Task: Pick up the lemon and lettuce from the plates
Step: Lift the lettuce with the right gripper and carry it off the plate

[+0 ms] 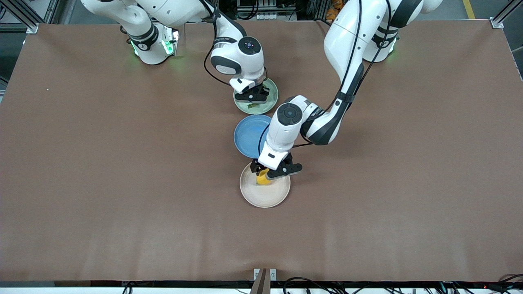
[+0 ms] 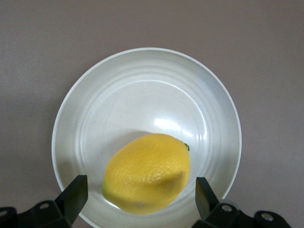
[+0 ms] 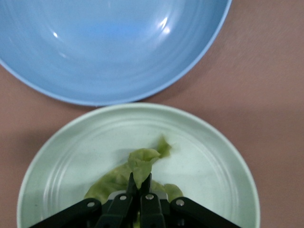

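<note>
The yellow lemon [image 1: 263, 179] [image 2: 147, 173] lies on the beige-cream plate [image 1: 265, 198] [image 2: 142, 85]. My left gripper [image 1: 270, 173] [image 2: 141, 190] is low over that plate and open, with one finger on each side of the lemon and a gap on both sides. The green lettuce [image 1: 253, 106] [image 3: 142, 164] lies on the pale mint plate [image 1: 273, 93] [image 3: 71, 156]. My right gripper [image 1: 254, 97] [image 3: 141, 183] is down on the mint plate and shut on a fold of the lettuce; most of the leaf still rests on the plate.
An empty blue plate [image 1: 247, 134] [image 3: 109, 47] sits between the mint plate and the beige plate, close to both. The left arm's wrist hangs over its edge. Bare brown table lies toward both ends of the table.
</note>
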`<action>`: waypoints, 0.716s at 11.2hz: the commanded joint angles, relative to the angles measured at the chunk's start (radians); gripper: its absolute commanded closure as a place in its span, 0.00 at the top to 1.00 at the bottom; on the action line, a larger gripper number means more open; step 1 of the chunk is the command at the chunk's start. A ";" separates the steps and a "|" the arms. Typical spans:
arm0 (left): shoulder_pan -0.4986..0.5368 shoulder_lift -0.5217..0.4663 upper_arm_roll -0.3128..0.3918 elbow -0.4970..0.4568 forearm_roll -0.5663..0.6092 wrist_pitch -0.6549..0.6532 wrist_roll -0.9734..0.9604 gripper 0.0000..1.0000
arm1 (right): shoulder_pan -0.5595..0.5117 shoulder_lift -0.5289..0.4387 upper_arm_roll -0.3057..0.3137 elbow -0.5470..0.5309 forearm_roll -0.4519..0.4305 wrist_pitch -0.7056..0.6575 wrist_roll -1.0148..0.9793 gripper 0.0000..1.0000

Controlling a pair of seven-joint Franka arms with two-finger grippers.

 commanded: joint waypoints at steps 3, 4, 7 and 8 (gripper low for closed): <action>-0.027 0.034 0.042 0.027 0.032 0.056 -0.041 1.00 | -0.126 -0.191 0.060 -0.046 -0.012 -0.105 -0.067 0.00; -0.027 0.037 0.048 0.027 0.032 0.061 -0.041 1.00 | -0.161 -0.213 0.064 -0.056 -0.010 -0.105 -0.102 0.00; -0.031 0.043 0.049 0.027 0.033 0.073 -0.041 1.00 | -0.288 -0.260 0.067 -0.056 0.063 -0.150 -0.308 0.00; -0.033 0.043 0.049 0.025 0.033 0.073 -0.041 1.00 | -0.336 -0.286 0.070 -0.054 0.124 -0.179 -0.437 0.00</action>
